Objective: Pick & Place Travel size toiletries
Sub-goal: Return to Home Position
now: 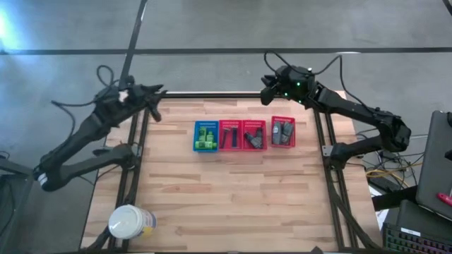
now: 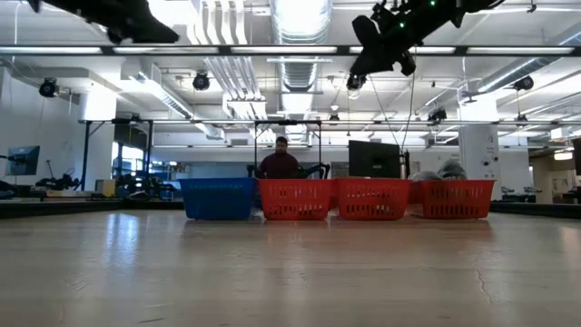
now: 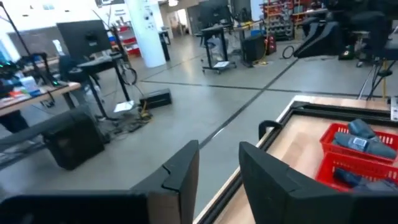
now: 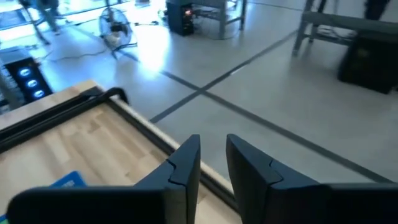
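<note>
Sorting looks finished; the travel size toiletries (image 1: 282, 131) sit in the blue basket (image 1: 205, 123) and red baskets (image 1: 231, 122) mid-table; left gripper (image 3: 219, 148) and right gripper (image 4: 213, 142) hang by the far edge, fingers slightly parted, empty; only homing seems left.

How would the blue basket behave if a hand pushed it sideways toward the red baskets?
The blue basket looks like light mesh plastic, low and wide, so it would probably slide on the smooth wooden table rather than tip. The red basket right beside it would likely get pushed along.
</note>
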`<action>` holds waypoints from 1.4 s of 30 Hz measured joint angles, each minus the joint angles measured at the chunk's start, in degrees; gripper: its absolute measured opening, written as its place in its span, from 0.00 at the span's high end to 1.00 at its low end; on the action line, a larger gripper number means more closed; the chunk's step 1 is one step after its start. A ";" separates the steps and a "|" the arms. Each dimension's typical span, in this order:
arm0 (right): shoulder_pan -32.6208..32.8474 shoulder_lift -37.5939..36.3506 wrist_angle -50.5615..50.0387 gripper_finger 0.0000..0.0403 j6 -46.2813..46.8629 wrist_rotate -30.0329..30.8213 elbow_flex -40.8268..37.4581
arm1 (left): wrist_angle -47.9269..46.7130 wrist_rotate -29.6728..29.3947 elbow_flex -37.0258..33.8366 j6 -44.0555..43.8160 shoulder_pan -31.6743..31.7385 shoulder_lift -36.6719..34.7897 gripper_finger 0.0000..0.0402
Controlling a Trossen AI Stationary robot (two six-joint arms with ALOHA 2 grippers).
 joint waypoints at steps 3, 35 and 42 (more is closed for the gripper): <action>-1.35 0.00 0.11 0.84 0.37 0.10 -0.32 | -5.66 -0.72 0.25 1.83 1.21 -5.31 0.74; -2.03 0.07 0.15 0.73 1.20 5.22 -2.14 | -22.24 -31.54 -16.09 -18.75 3.94 -30.77 0.80; -2.05 0.09 0.19 0.68 1.20 5.22 -2.14 | -21.74 -31.20 -19.72 -18.70 4.54 -31.88 0.79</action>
